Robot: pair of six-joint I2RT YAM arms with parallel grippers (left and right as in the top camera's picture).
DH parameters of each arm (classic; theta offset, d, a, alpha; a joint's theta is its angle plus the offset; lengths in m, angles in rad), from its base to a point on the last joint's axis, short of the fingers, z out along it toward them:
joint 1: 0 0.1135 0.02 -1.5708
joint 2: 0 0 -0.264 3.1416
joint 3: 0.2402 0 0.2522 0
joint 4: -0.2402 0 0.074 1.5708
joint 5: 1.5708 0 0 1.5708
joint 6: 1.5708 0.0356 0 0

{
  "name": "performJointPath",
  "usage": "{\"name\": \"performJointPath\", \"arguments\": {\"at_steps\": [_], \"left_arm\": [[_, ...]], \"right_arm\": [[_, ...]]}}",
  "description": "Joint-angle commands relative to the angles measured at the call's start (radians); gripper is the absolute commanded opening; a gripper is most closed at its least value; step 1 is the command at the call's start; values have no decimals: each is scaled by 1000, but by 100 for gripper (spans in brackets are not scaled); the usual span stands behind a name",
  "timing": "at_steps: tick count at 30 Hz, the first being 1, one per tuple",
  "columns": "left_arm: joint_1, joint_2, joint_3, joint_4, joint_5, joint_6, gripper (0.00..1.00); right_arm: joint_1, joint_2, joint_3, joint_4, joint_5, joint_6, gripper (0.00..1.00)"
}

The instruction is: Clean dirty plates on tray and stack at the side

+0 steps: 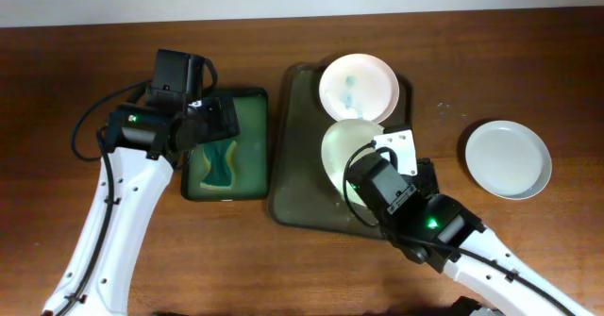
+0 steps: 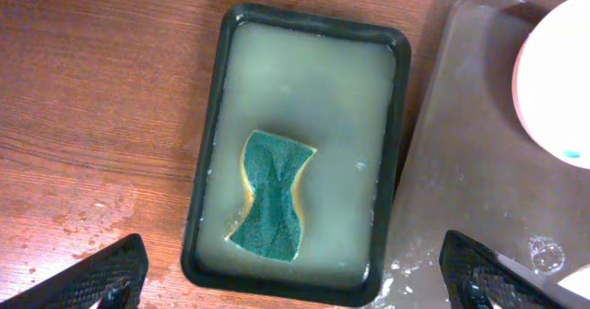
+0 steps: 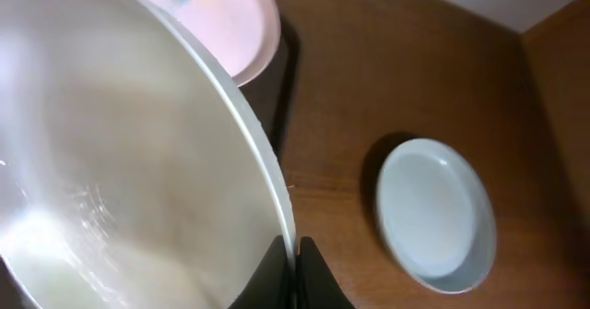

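Note:
A dark tray (image 1: 297, 179) holds a pink-white plate with blue smears (image 1: 359, 85) at its far end, and a pale green plate (image 1: 344, 146) is in the air above the tray. My right gripper (image 3: 293, 272) is shut on the rim of the pale green plate (image 3: 111, 161), which fills the right wrist view. A clean white plate (image 1: 507, 158) sits on the table at the right and also shows in the right wrist view (image 3: 433, 212). My left gripper (image 2: 295, 281) is open above a black basin (image 2: 207, 161) of soapy water holding a green sponge (image 2: 272, 194).
The basin (image 1: 264, 146) sits just left of the tray on the brown wooden table. The tray's edge (image 2: 461, 161) and the dirty plate (image 2: 558, 78) show at the right of the left wrist view. Cables hang off the left arm.

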Motion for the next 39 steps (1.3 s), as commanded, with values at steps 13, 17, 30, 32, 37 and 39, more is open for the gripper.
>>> {"name": "performJointPath", "arguments": {"at_steps": [13, 17, 30, 32, 37, 39], "left_arm": [[0, -3, 18, 1, 3, 7, 99], [1, -2, 18, 1, 3, 7, 99], [-2, -2, 18, -1, 3, 7, 100], [-2, -2, 18, -1, 3, 7, 99], [-2, -2, 18, -2, 3, 7, 99], [-2, -2, 18, -2, 3, 7, 99]], "right_arm": [[95, 19, -1, 3, 294, -58, 4], [95, 19, -1, 3, 294, -58, 4], [95, 19, -2, 3, 294, -58, 4], [95, 19, -2, 3, 294, -58, 4], [95, 19, -2, 3, 294, -69, 4], [95, 19, -2, 3, 294, -69, 4]]}}
